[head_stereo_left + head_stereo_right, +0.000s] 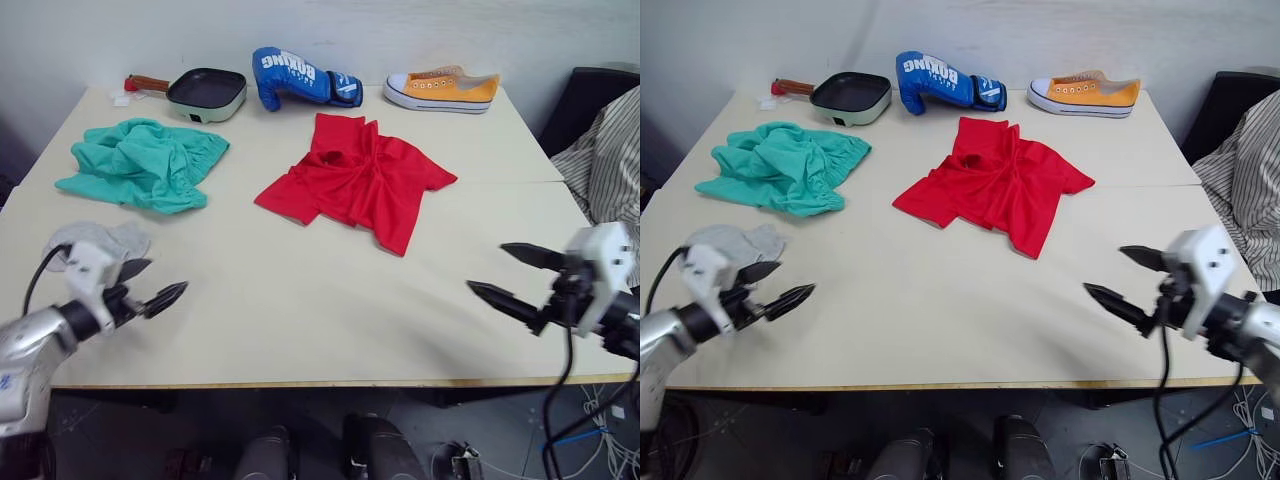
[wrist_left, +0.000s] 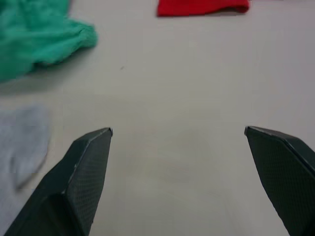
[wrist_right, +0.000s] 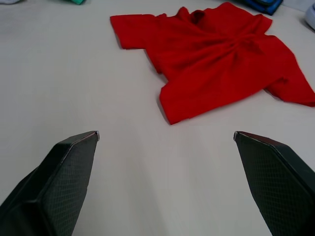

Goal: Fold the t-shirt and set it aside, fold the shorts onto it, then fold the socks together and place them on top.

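Both grippers hovered low over the near edge of the surface, the left gripper and the right gripper each with jaws spread wide and holding nothing. The t-shirt lay crumpled ahead of the right jaws and well apart from them; nothing was folded yet. To start well, I judged each pair of jaws should take one shoulder, then drag the cloth flat before folding. The shorts lay bunched beyond the left jaws, the socks just beside them. The eye views showed a boxing glove, pan and sneaker beyond; the right wrist view caught the shirt's twisted creases.
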You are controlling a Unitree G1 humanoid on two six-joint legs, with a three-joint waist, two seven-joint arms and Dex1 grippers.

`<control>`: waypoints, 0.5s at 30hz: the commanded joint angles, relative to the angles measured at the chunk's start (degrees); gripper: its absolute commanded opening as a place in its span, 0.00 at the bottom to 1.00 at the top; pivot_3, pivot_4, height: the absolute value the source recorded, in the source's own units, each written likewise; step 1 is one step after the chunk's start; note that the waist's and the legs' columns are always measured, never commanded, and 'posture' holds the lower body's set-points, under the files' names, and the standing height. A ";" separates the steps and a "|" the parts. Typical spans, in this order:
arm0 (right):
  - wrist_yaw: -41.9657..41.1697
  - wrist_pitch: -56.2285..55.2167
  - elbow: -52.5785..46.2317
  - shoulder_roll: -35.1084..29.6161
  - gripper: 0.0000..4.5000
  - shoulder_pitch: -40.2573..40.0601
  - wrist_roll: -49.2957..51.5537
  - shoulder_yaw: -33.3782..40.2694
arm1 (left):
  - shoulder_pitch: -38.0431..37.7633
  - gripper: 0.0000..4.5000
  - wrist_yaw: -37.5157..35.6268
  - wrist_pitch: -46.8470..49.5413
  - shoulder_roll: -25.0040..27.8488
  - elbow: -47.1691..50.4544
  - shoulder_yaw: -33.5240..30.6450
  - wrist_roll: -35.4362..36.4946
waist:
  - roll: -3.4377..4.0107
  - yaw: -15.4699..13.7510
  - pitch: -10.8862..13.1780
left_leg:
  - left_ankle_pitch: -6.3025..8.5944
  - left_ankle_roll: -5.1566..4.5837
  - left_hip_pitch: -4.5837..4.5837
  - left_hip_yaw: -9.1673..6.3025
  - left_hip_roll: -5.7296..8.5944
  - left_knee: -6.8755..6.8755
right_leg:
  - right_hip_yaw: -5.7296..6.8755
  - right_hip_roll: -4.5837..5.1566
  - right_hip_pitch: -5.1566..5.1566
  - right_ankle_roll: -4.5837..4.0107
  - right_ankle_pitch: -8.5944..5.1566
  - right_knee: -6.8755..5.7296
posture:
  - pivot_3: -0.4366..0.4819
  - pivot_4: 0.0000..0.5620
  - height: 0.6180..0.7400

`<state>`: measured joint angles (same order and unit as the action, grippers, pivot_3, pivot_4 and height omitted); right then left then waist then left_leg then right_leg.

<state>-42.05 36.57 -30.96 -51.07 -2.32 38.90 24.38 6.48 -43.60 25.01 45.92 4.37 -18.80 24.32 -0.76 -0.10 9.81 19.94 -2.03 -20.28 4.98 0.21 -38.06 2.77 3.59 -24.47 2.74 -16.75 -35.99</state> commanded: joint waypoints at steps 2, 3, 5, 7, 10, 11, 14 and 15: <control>3.97 -0.21 -3.10 -0.95 0.99 5.71 -8.02 -11.38 | 12.95 1.00 -5.04 -5.89 1.27 -10.93 10.46 -7.57 | 0.02 0.16 -0.01 | 0.01 0.01 0.00 0.01 0.00 0.03 | 0.04 -0.02 -0.02 0.00 0.00 0.01 | 0.48 0.27 1.00; 4.98 -0.26 -2.67 -0.63 0.99 7.69 -10.20 -14.34 | 16.96 1.00 -5.80 -7.81 0.68 -14.98 12.93 -9.62 | 0.03 0.24 -0.01 | 0.00 0.03 -0.08 0.00 0.00 0.02 | 0.06 -0.03 -0.10 0.00 0.00 0.02 | 0.48 0.27 1.00; 6.98 -0.64 -0.64 0.35 0.99 11.66 -14.95 -19.70 | 24.38 1.00 -7.44 -12.52 -1.12 -23.11 17.20 -13.36 | 0.01 0.25 0.01 | -0.11 0.06 -0.10 0.06 0.00 -0.06 | 0.08 -0.07 -0.12 0.00 0.00 -0.02 | 0.48 0.27 1.00; 9.18 -0.64 2.39 1.76 0.99 15.18 -18.85 -23.49 | 30.56 1.00 -8.76 -17.33 -3.19 -30.83 20.70 -16.66 | 0.00 0.16 0.00 | -0.15 0.03 -0.21 0.11 0.00 -0.14 | 0.09 -0.09 -0.21 0.02 0.01 -0.07 | 0.48 0.27 1.00; 10.57 -1.69 7.01 3.75 0.99 19.75 -24.75 -29.30 | 40.27 1.00 -9.56 -24.54 -7.92 -43.30 24.76 -21.03 | -0.04 0.06 0.01 | -0.17 -0.02 -0.27 0.16 0.01 -0.25 | 0.14 -0.10 -0.20 0.07 0.04 -0.08 | 0.48 0.27 1.00; 10.83 -2.14 8.47 4.80 0.99 21.13 -26.10 -30.70 | 42.87 1.00 -9.60 -26.92 -9.43 -47.11 25.68 -22.32 | -0.08 -0.02 0.04 | -0.17 -0.03 -0.30 0.18 0.01 -0.33 | 0.16 -0.11 -0.20 0.09 0.05 -0.10 | 0.48 0.27 1.00; 11.79 -3.12 13.12 8.15 0.99 25.26 -30.25 -34.30 | 49.37 1.00 -8.96 -33.92 -13.40 -57.65 28.23 -26.14 | -0.09 0.00 0.03 | -0.16 -0.08 -0.73 0.12 0.01 -0.71 | 0.23 -0.11 -0.53 0.16 0.09 -0.47 | 0.48 0.27 1.00; 11.89 -3.44 14.81 9.30 0.99 26.62 -31.36 -35.33 | 51.17 1.00 -8.42 -35.94 -14.68 -60.63 29.03 -27.41 | -0.11 0.01 0.04 | -0.14 -0.11 -1.08 0.15 0.01 -0.97 | 0.23 -0.11 -0.85 0.18 0.10 -0.66 | 0.48 0.27 1.00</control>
<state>-30.91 34.67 -17.57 -42.44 22.60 9.93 -10.34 55.10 -52.61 -6.75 31.93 -52.45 9.47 -0.83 -0.87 -0.09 9.86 19.81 -2.16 -21.53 5.18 0.23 -39.13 3.00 3.50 -25.50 2.93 -16.64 -36.80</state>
